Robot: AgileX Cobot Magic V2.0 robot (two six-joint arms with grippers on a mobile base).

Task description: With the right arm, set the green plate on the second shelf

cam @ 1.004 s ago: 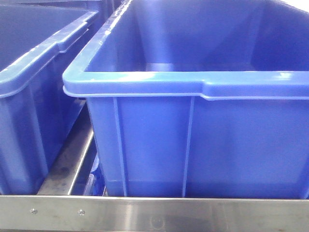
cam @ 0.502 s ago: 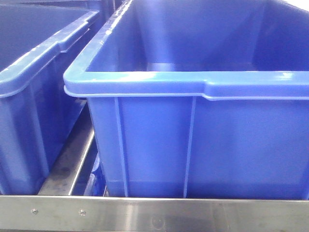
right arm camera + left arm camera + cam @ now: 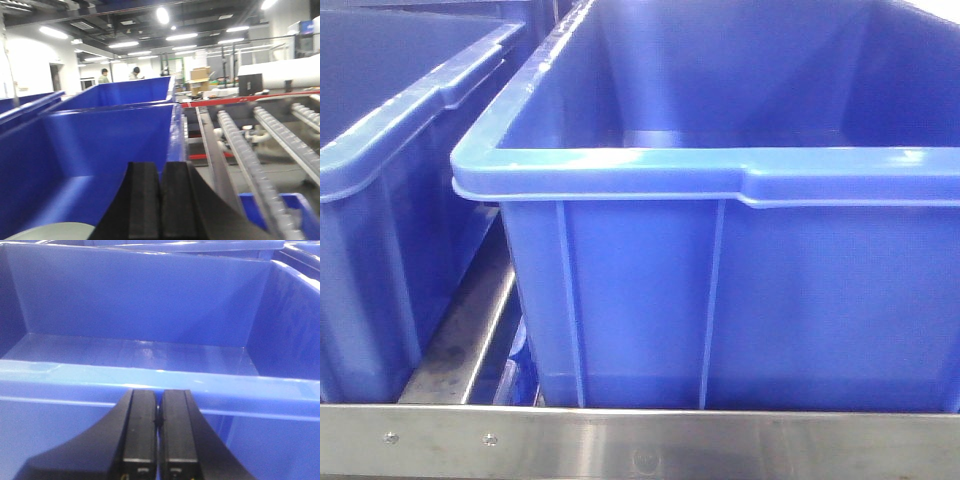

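A sliver of the pale green plate (image 3: 55, 231) shows at the bottom left of the right wrist view, lying inside a blue bin (image 3: 115, 135). My right gripper (image 3: 161, 172) is shut and empty, above and to the right of the plate, over the bin's interior. My left gripper (image 3: 158, 400) is shut and empty, just in front of the near rim of another blue bin (image 3: 150, 377) whose floor is bare. The front view shows no gripper and no plate.
In the front view a large blue bin (image 3: 720, 180) fills the frame, a second blue bin (image 3: 380, 160) stands at its left, and a steel rail (image 3: 640, 440) runs along the bottom. Roller conveyor tracks (image 3: 260, 145) lie right of the right gripper.
The front view holds almost still; the bins shift only a few pixels. No gripper or plate enters it.
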